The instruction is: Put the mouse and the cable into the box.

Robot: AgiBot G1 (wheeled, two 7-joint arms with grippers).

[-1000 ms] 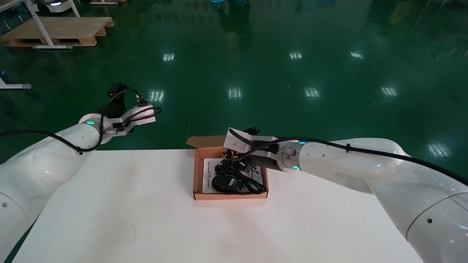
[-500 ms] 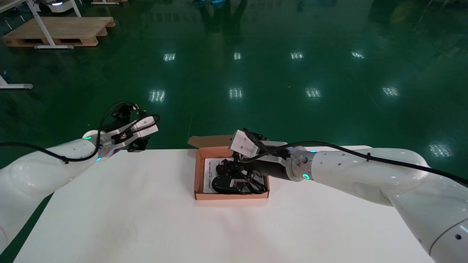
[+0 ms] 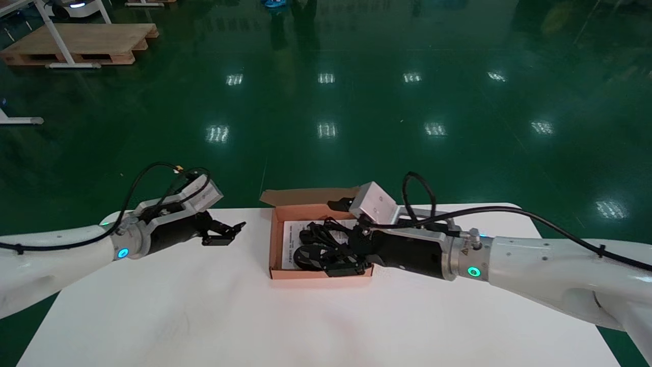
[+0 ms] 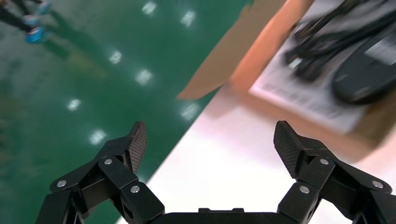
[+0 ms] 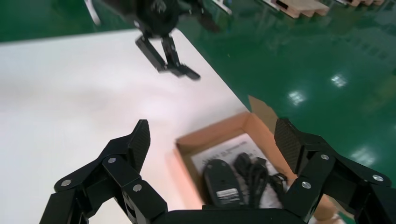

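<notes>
The left arm reaches in low and nearly level over the white table (image 3: 204, 316), the left gripper (image 3: 227, 233) spread wide and empty, pointing at the cardboard box (image 3: 321, 273) from nearby. Inside the box, the black mouse (image 5: 221, 181) lies on a printed sheet (image 3: 290, 239), with the bundled cable (image 5: 256, 179) just beside it. The right arm stretches in level, the right gripper (image 5: 212, 133) over the box's right end, fingers spread, pinching nothing.

Floor: a glossy green floor (image 3: 356, 102) is stretching across the whole room.
Light: rows of pale reflections (image 3: 327, 130) are shining on it.
Furniture: a wooden pallet (image 3: 102, 35) is lying far off at the left, a white frame leg (image 3: 55, 35) standing over it.
Worktop: a white worktop (image 3: 229, 316) is filling the near part.
</notes>
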